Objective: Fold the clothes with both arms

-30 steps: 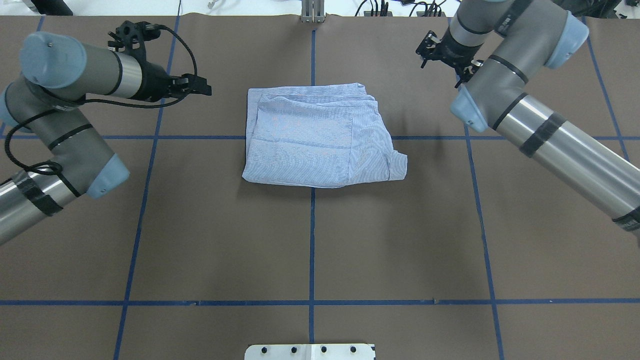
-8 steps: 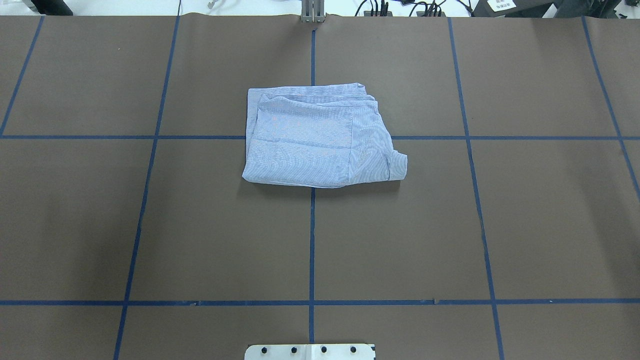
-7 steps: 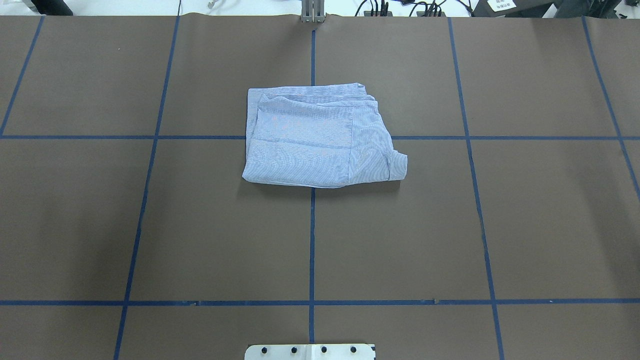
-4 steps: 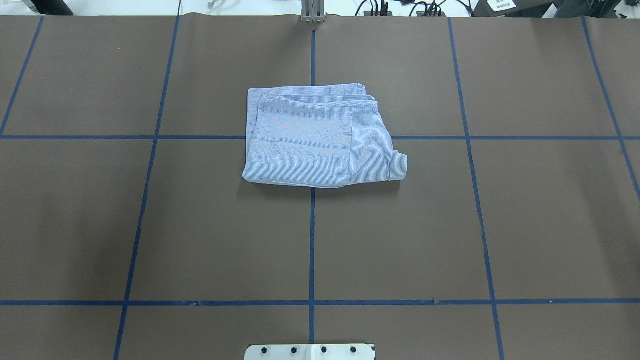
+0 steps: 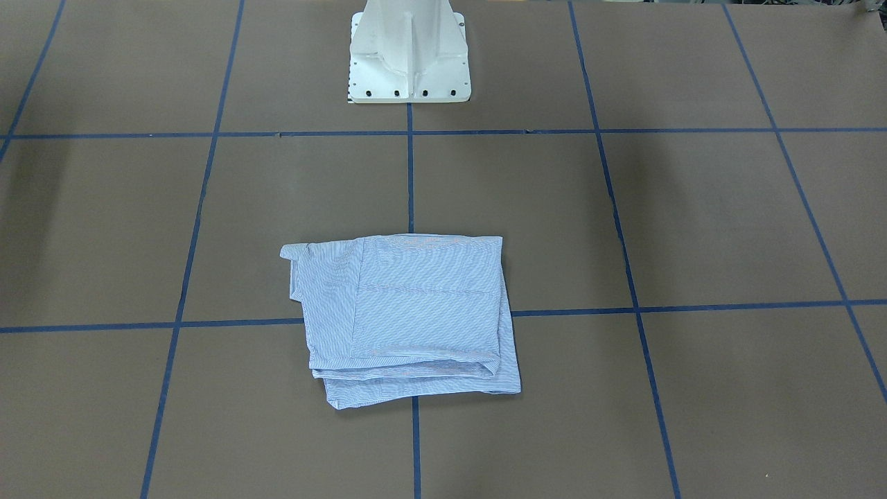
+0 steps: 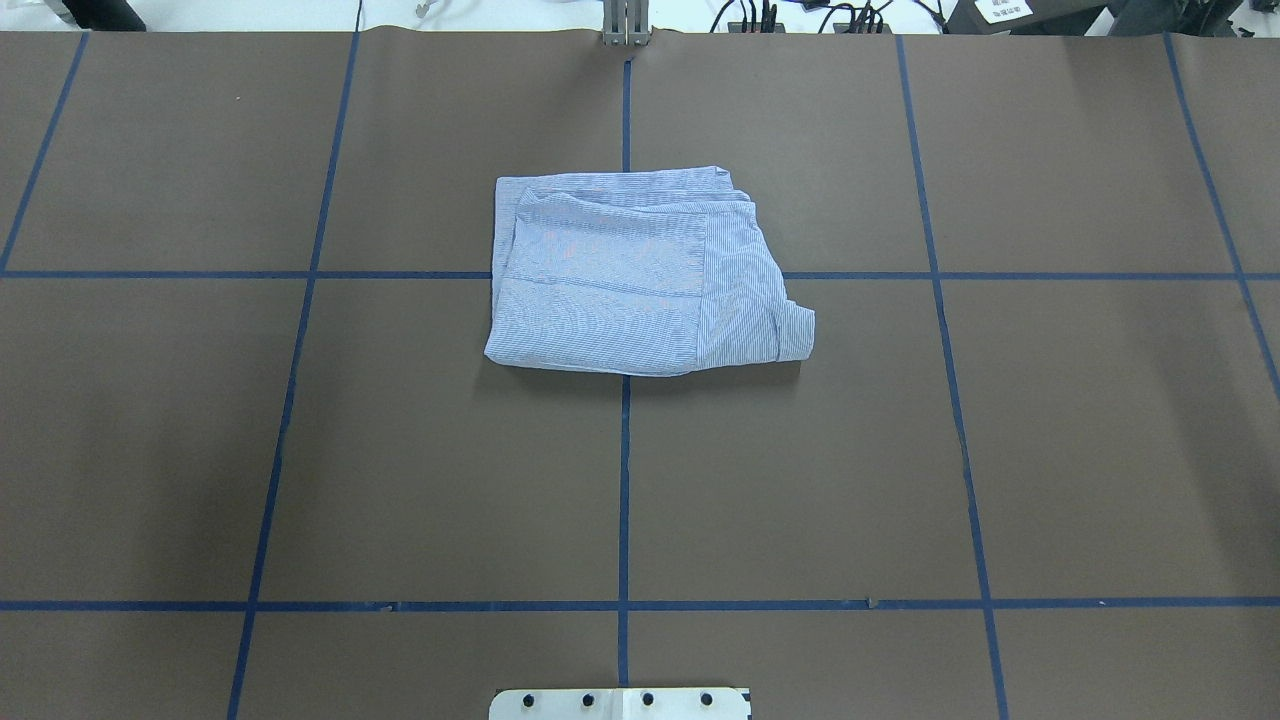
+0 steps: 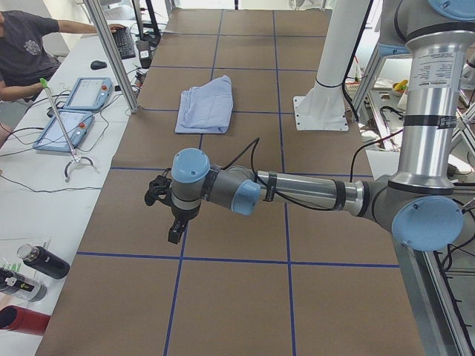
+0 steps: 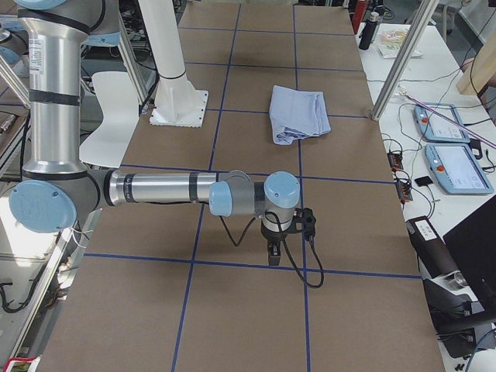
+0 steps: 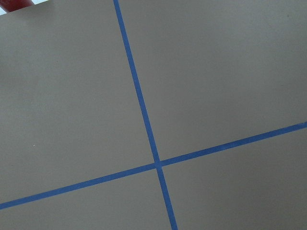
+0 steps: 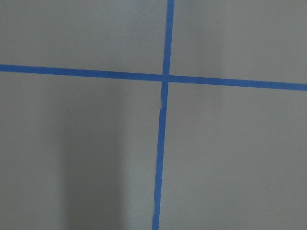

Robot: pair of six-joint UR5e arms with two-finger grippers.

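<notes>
large flat worktop (image 6: 400,480) covered in brown paper, gridded with blue tape lines (image 6: 623,480); white side bench (image 7: 22,222) bearing two blue-edged control tablets (image 7: 87,94); silver aluminium frame post (image 7: 109,52) at its edge.

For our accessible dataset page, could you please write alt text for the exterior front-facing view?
A light blue, finely white-striped shirt, folded into a rough rectangle, lies flat on a brown table gridded with blue tape lines, straddling a crossing of two lines. A white metal pedestal base stands at the top centre.
</notes>
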